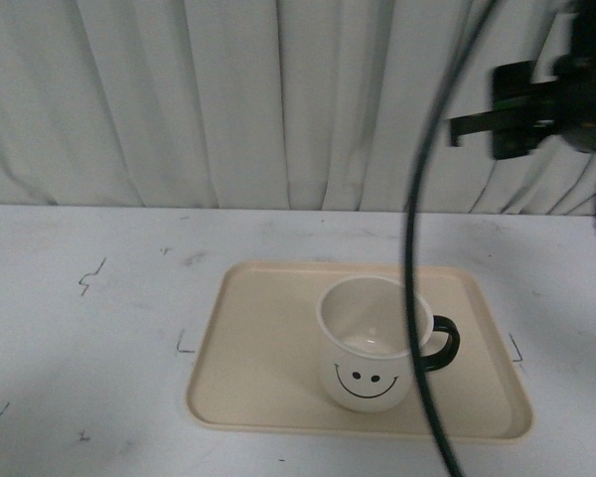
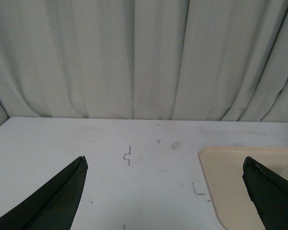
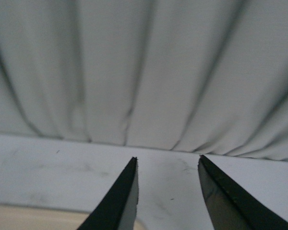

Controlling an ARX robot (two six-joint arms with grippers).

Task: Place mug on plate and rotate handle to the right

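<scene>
The cream-white mug (image 1: 370,350) with a black smiley face stands upright on the beige plate (image 1: 248,348), right of its middle. Its black handle (image 1: 443,344) points to the right. My right gripper (image 1: 467,127) hangs high above the plate's far right side, open and empty, well clear of the mug. In the right wrist view its jaws (image 3: 167,157) are apart over the bare table, with a plate corner (image 3: 62,218) below. My left gripper (image 2: 164,158) is open and empty over the table left of the plate (image 2: 230,184). It is out of the front view.
A white table (image 1: 89,328) bears small black pen marks (image 1: 91,276). A white pleated curtain (image 1: 228,99) closes off the back. A black cable (image 1: 415,238) hangs down in front of the mug in the front view.
</scene>
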